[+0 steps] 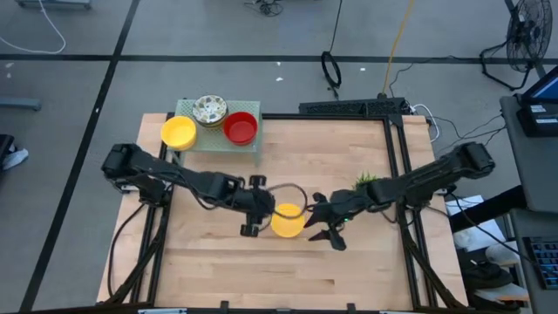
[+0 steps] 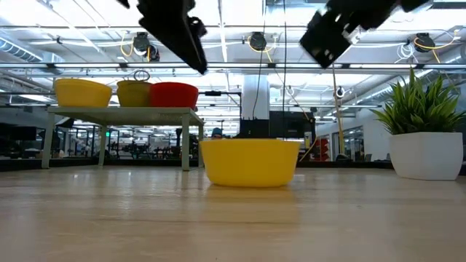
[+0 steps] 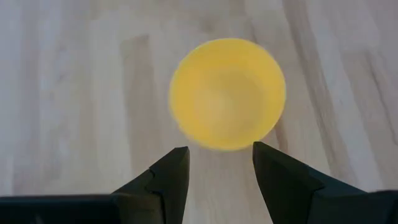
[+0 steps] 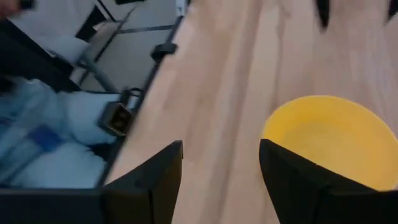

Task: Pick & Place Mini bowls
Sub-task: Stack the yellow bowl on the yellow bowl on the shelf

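While flanking yellow bowl [image 1: 288,221], both pincers raised, open

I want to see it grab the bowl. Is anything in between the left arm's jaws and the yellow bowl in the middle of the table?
No. The left gripper hangs open above the yellow bowl, and only bare table shows between them. The right gripper sits beside the bowl, not in the way.

one bowl [image 1: 288,221] mid-table between both arms, three bowls [image 1: 209,111] on rear-left stand [image 1: 218,143]
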